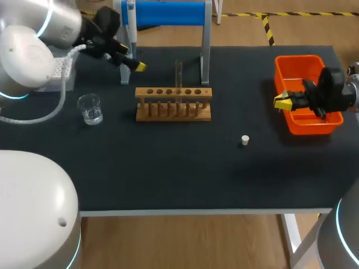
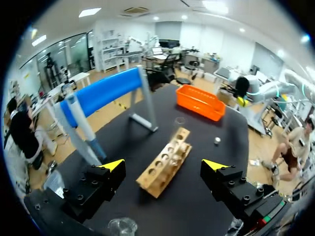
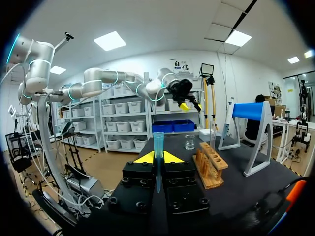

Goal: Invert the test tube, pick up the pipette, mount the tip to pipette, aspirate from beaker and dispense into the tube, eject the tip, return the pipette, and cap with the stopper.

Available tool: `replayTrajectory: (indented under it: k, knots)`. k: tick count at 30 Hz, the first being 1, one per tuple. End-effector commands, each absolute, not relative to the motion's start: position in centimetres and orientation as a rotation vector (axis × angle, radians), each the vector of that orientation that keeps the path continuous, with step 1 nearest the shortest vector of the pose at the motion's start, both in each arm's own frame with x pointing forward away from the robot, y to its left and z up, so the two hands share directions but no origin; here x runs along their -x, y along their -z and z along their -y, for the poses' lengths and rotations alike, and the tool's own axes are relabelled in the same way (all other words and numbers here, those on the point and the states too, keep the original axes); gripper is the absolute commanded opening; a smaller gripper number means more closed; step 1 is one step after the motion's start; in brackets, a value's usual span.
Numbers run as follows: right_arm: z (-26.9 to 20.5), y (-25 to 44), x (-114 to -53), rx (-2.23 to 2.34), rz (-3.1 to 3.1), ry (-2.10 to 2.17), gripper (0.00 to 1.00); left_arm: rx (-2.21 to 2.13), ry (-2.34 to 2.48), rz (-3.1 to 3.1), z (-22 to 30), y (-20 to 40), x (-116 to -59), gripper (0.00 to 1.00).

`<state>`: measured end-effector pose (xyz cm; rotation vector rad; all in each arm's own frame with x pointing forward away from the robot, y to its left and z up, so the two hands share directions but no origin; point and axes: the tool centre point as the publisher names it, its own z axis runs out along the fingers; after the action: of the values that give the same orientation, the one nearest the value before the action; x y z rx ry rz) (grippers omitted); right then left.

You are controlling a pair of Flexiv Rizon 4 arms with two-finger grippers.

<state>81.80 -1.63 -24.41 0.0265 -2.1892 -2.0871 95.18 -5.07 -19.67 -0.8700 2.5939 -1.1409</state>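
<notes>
My right jaws clamp the tip (image 3: 158, 147), left jaws wide by pipette (image 2: 81, 123). Risk: skewed tip jams or drops at mounting.

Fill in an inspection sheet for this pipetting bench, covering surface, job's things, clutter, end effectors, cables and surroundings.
Surface: black table, matte top.
Job's things: test tube upright in wooden rack; beaker left of the rack; stopper on the table, right of the rack; pipette hanging on blue stand; orange bin at the right.
Clutter: nothing seen.
End effectors: left end effector open, beside the stand; right end effector shut on blue pipette tip, by the bin.
Cables: white cable looping from the left arm over the table.
Surroundings: nothing seen reaching over the table.
</notes>
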Motion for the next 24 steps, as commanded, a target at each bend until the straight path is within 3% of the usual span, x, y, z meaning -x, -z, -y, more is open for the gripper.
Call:
replayTrajectory:
  k: [1, 13, 24]
  knots:
    - [1.6, 24.4, -81.8, -0.027, 2.19, 2.086, 0.0, 1.02, 1.046, -2.48, 5.0, 20.1, -96.4, 1.0]
    - [1.6, 24.4, -81.8, -0.027, 2.19, 2.086, 0.0, 1.342, 0.947, -2.03, 4.3, 22.1, -99.6, 1.0]
    - [1.6, 24.4, -81.8, -0.027, 2.19, 2.086, 0.0, 1.352, 0.93, -2.013, 4.3, 22.2, -99.9, 1.0]
